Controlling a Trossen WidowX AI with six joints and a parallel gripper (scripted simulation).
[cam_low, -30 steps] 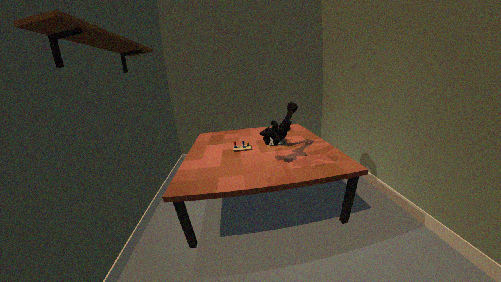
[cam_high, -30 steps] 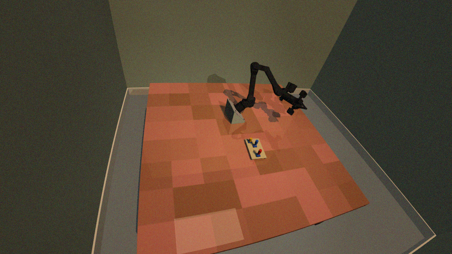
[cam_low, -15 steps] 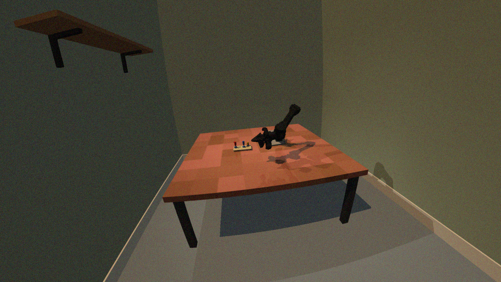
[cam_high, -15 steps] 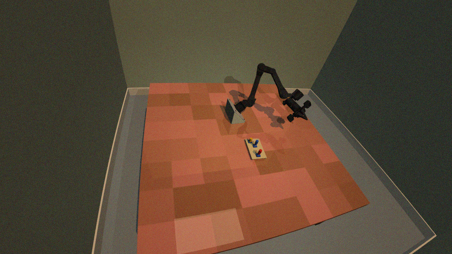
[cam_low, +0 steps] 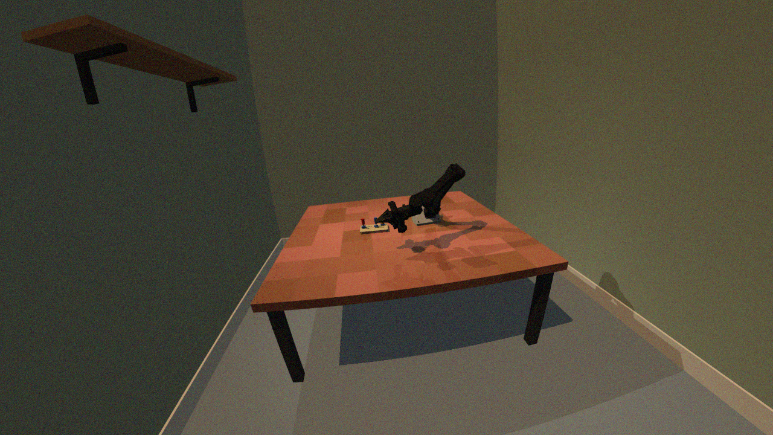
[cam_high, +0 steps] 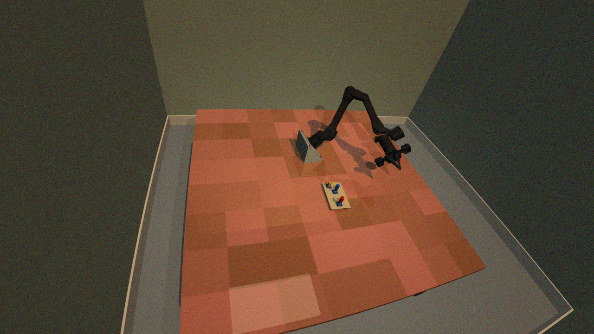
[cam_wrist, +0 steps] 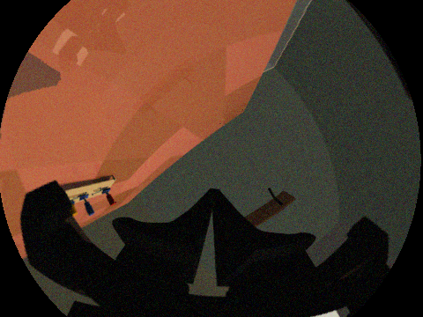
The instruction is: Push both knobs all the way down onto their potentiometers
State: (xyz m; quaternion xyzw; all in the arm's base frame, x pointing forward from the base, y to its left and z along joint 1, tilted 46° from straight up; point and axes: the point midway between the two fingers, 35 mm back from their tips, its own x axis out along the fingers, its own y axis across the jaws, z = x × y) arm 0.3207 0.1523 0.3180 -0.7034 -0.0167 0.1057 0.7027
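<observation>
The cream circuit board (cam_high: pixel 339 195) (cam_low: pixel 372 230) (cam_wrist: pixel 94 187) stands on the table. A red knob (cam_high: pixel 341 199) (cam_low: pixel 363 222) (cam_wrist: pixel 110 199) stands tall over its blue potentiometer at one end. A blue knob (cam_high: pixel 337 187) (cam_wrist: pixel 89 209) stands tall near the other end, beside a lower-looking yellow knob (cam_high: pixel 329 183), which the gripper mostly hides in the wrist view. The exact gaps under the knobs are too small to tell. My gripper (cam_high: pixel 400 167) (cam_wrist: pixel 214 192) is shut and empty, tilted, in the air off to the board's side. In the exterior view its tips overlap the blue knob's outline.
The arm's wedge-shaped grey base (cam_high: pixel 312 155) stands behind the board. The table's side edge runs below the gripper in the top view. A brown wall shelf (cam_low: pixel 156 57) (cam_wrist: pixel 270 210) hangs on the wall, far from the arm.
</observation>
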